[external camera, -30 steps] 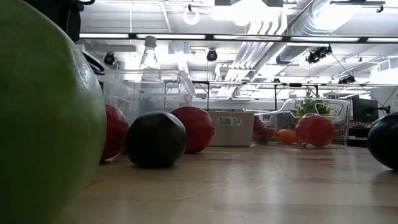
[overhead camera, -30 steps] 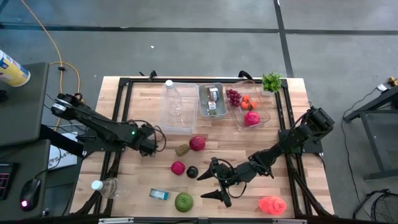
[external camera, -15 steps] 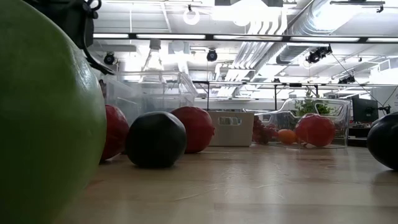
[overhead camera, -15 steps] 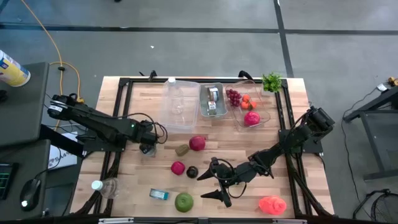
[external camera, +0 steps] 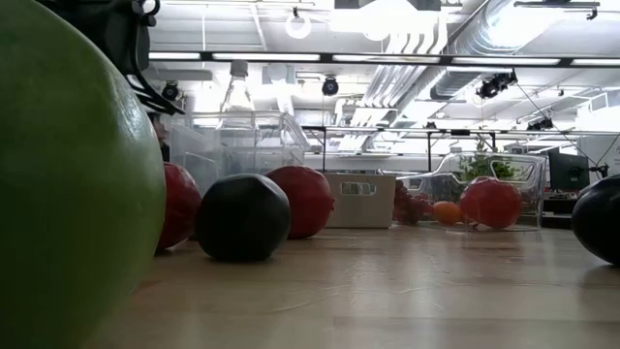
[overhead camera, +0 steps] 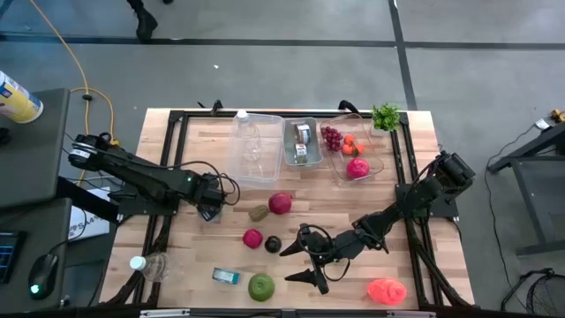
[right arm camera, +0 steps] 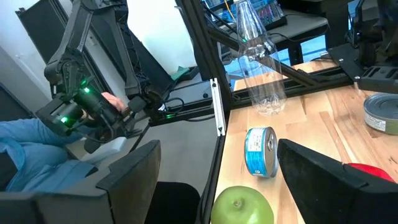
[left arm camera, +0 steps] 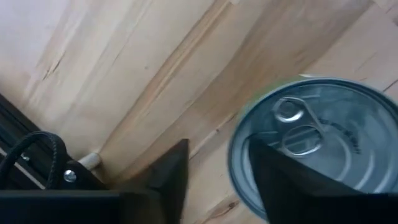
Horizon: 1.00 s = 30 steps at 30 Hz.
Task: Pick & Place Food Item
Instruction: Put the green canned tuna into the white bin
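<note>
- Currently left gripper [left arm camera: 214,180] is over tin can [left arm camera: 311,143] at bench [overhead camera: 415,177] left; fingers straddle its rim, grip unconfirmed.
- Right gripper [overhead camera: 305,263] idle near centre, fingers apart.
- Lift and placement remain.

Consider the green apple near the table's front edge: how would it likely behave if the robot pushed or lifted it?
The green apple looks round and smooth, so a sideways push would probably roll it, perhaps toward the blue can lying beside it. Its glossy skin may slip between narrow fingers. It appears solid, so it is likely stiff and fairly heavy for its size.
</note>
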{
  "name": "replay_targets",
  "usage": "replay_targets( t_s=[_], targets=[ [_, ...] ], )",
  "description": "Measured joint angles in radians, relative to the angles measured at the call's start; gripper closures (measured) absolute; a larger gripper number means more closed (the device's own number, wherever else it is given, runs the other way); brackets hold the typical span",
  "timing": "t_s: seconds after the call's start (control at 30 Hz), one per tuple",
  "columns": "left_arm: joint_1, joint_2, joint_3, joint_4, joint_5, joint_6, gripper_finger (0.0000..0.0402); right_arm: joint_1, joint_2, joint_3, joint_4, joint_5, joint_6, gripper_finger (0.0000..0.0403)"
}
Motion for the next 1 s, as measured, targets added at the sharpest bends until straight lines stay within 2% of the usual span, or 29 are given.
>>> replay_targets(
  t_s=[0.17,0.23,0.63,0.8,1.0],
  targets=[
    [0.0,0.001,-0.002,-0.01,-0.009,0.003,0.0368,0.0,0.0,0.0,0.0,0.0,0.0,0.0092],
    [0.0,0.001,-0.002,-0.014,-0.016,0.006,0.0391,0.0,0.0,0.0,0.0,0.0,0.0,0.0092],
    [-0.003,-0.028,-0.003,0.047,0.009,0.06,0.0401,0.0,0.0,0.0,0.0,0.0,0.0,0.0092],
    [-0.038,-0.128,-0.008,0.084,0.037,0.049,0.0401,0.0,0.0,0.0,0.0,0.0,0.0,0.0092],
    [-0.118,-0.27,-0.006,0.099,0.012,0.02,0.0401,0.0,0.0,0.0,0.0,0.017,0.0,0.0092]
  ],
)
